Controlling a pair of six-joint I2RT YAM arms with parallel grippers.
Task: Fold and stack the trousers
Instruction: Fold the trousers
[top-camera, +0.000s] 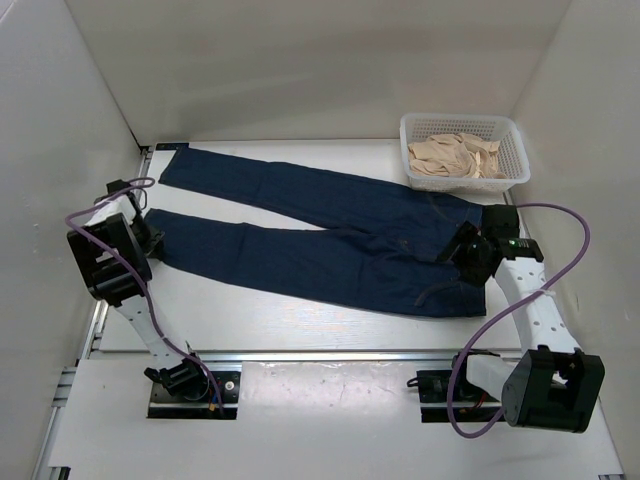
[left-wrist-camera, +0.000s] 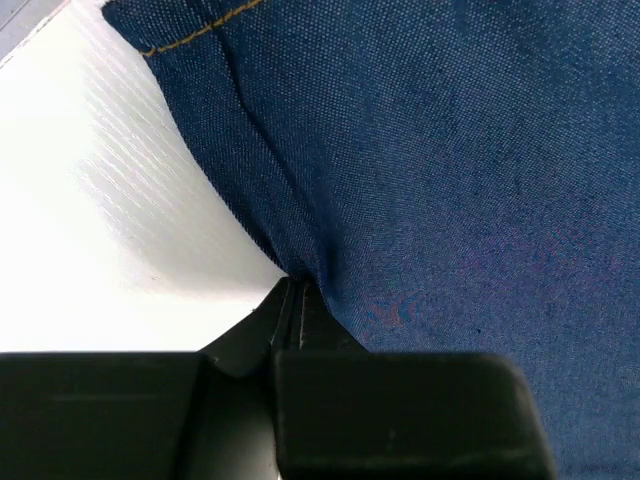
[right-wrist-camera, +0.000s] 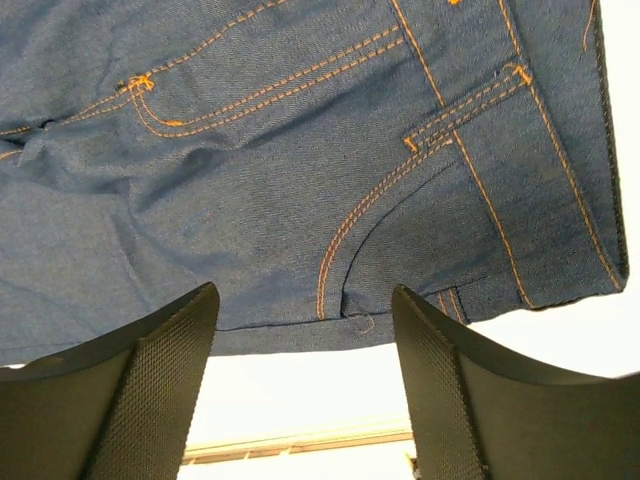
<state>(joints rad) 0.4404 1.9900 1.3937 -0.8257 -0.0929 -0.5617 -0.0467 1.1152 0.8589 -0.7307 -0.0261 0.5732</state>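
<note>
The dark navy trousers (top-camera: 330, 235) lie flat across the table, legs spread to the left, waistband at the right. My left gripper (top-camera: 148, 236) sits at the hem of the nearer leg; in the left wrist view its jaws (left-wrist-camera: 293, 300) are shut on the edge of the denim (left-wrist-camera: 450, 170), which puckers there. My right gripper (top-camera: 462, 252) hovers over the waist area, open. In the right wrist view its fingers (right-wrist-camera: 160, 380) frame the side edge of the trousers (right-wrist-camera: 300, 180) near a pocket with orange stitching, holding nothing.
A white plastic basket (top-camera: 464, 152) holding beige cloth stands at the back right, close to the waistband. White walls enclose the table on the left, back and right. Purple cables loop off both arms.
</note>
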